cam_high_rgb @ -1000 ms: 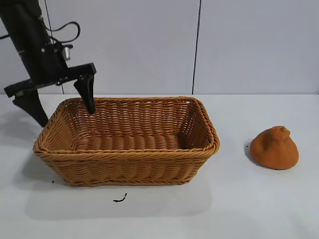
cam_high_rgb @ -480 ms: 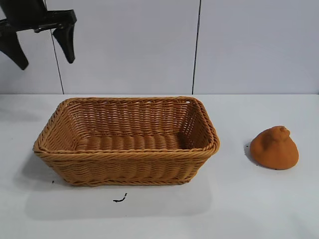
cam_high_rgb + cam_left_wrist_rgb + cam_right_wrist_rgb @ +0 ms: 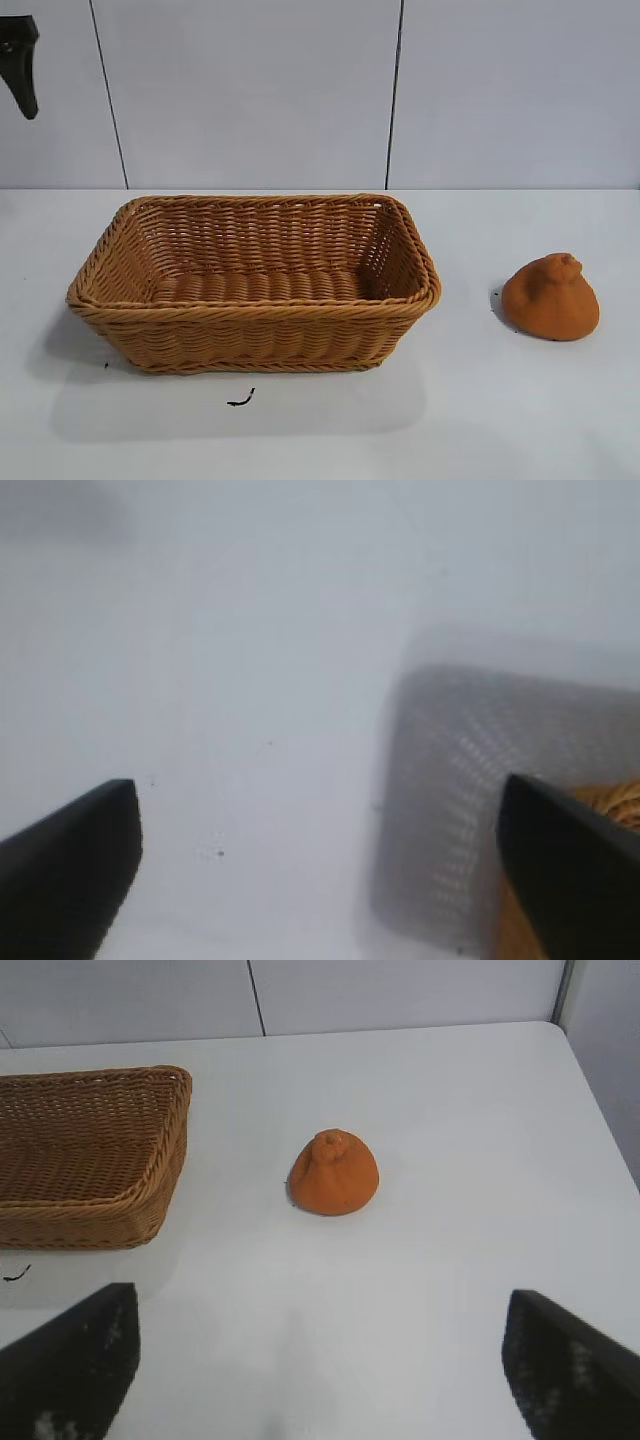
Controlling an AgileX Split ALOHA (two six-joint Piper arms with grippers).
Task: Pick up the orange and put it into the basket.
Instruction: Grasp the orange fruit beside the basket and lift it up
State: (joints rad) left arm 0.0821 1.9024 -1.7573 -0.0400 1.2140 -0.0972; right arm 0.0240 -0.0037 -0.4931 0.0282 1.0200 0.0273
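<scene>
The orange [image 3: 550, 298] sits on the white table to the right of the basket [image 3: 250, 308], well apart from it. The basket is tan wicker and holds nothing. Only one finger [image 3: 22, 75] of my left arm shows in the exterior view, high at the top left corner. In the left wrist view my left gripper [image 3: 320, 815] is open over bare table, with a corner of the basket [image 3: 612, 798] beside one finger. My right gripper [image 3: 320, 1305] is open with nothing in it; it stands back from the orange [image 3: 334, 1174], with the basket [image 3: 80, 1215] off to one side.
A small black mark [image 3: 240, 399] lies on the table in front of the basket. A grey panelled wall [image 3: 400, 90] stands behind the table. The table's edge [image 3: 600, 1110] runs past the orange in the right wrist view.
My left gripper has risen from the basket's back left corner, up and to the left, until only one finger shows. The orange and the basket have not moved.
</scene>
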